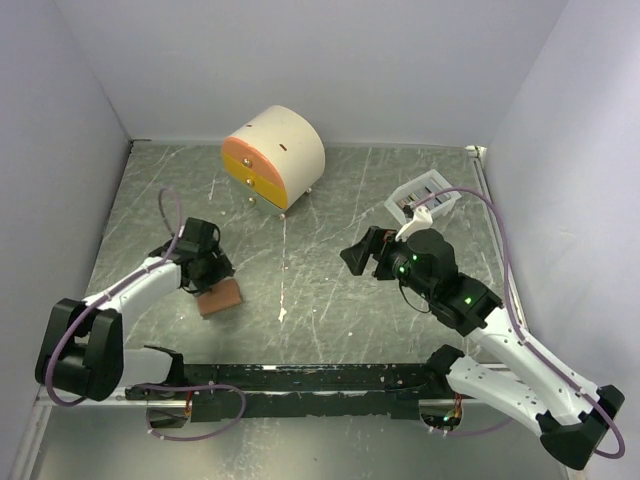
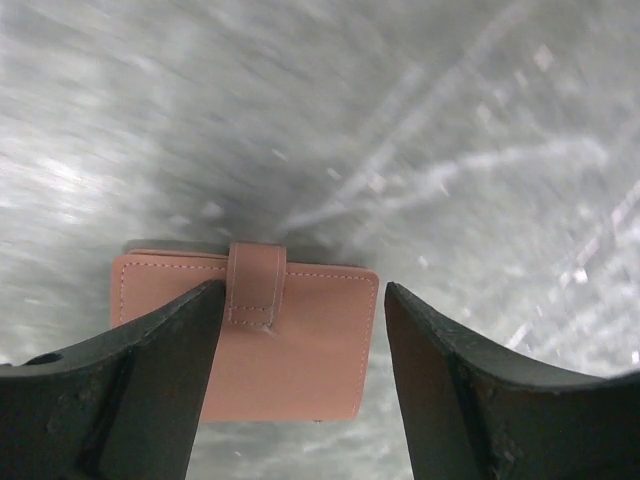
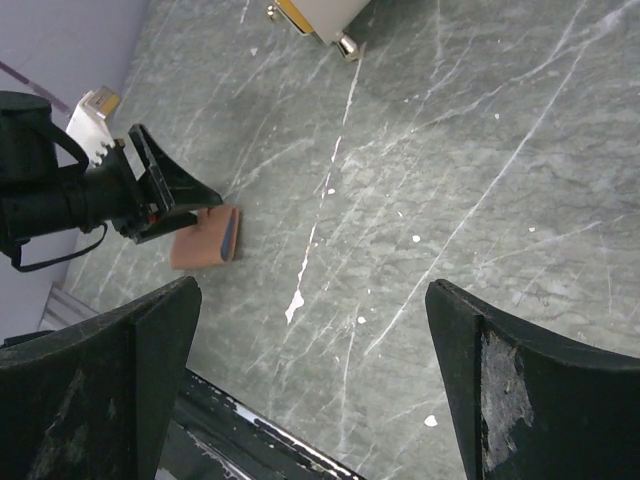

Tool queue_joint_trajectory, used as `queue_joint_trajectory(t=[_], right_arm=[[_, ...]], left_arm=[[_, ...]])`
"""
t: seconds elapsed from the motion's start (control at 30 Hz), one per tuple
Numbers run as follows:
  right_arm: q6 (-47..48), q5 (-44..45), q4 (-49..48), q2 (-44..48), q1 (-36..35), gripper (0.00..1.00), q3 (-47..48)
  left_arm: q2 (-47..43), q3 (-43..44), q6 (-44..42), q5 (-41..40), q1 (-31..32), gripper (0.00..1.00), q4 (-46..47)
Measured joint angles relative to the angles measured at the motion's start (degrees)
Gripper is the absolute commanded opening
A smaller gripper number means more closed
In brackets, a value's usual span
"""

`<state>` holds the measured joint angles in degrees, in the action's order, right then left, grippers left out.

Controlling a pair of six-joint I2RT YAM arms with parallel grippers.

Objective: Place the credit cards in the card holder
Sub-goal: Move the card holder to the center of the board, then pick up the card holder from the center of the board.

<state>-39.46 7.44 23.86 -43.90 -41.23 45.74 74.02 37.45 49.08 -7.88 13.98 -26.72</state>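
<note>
Card holder (image 2: 290, 350): one only, salmon-pink, folded shut with its strap tab over the upper edge, flat on the marbled table (image 1: 330, 300) toward 8 o'clock from the table's middle in the top view. The coming move turns on how it sits to the left gripper (image 2: 305, 292). In the left wrist view the holder lies a little below and left of the middle, its long axis running 9 to 3 across the jaws. The left finger (image 2: 150, 380) overlaps the holder's left part, while the right finger (image 2: 480, 400) stands just beside its right edge with a strip of table showing between. The jaws are apart, straddling the holder but not clamped on it; whether the left finger touches it I cannot tell. The left arm is plainly the nearer one. The right gripper (image 1: 362, 252) hangs well apart at about 3 o'clock from the holder in the top view, its fingers spread wide on nothing, and from its own camera the holder appears far off at 10 o'clock. I judge that the holder has yet to be opened before any card can go in. Credit cards: none can be counted with certainty. One white tray (image 1: 425, 200) sits at 2 o'clock, beyond the right gripper, and something dark shows in it, too small to identify. One round cream cabinet (image 1: 273, 155) with orange-yellow drawers stands at 12 o'clock.
</note>
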Motion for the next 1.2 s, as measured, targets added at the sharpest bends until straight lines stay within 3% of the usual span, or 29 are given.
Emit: queue_joint_trajectory(t=[0.3, 0.53, 0.63, 0.77, 1.03, 1.2], right_arm=[[0.48, -0.92, 0.24, -2.93, 0.0, 0.94, 0.0], [1.03, -2.03, -1.46, -0.81, 0.0, 0.93, -1.29], [1.07, -1.66, -1.6, -1.22, 0.0, 0.93, -1.27], [1.25, -1.51, -1.31, -3.04, 0.0, 0.93, -0.68], [1.55, -1.68, -1.53, -3.54, 0.0, 0.92, -0.66], [1.49, -1.6, -1.44, -3.61, 0.0, 0.92, -0.66]], left_arm=[[-1.88, 0.57, 1.31, 2.71, 15.17, 0.69, 1.2], [0.02, 8.94, -6.82, -1.51, 19.76, 0.75, -3.34], [2.6, 12.5, -6.6, -5.64, 22.4, 0.74, -7.15], [1.86, 11.98, 0.17, -9.27, 23.37, 0.65, -13.07], [-11.89, 2.64, 19.21, -9.92, 23.32, 0.59, -18.1], [-19.85, -4.24, 28.17, -10.08, 23.32, 0.6, -17.57]])
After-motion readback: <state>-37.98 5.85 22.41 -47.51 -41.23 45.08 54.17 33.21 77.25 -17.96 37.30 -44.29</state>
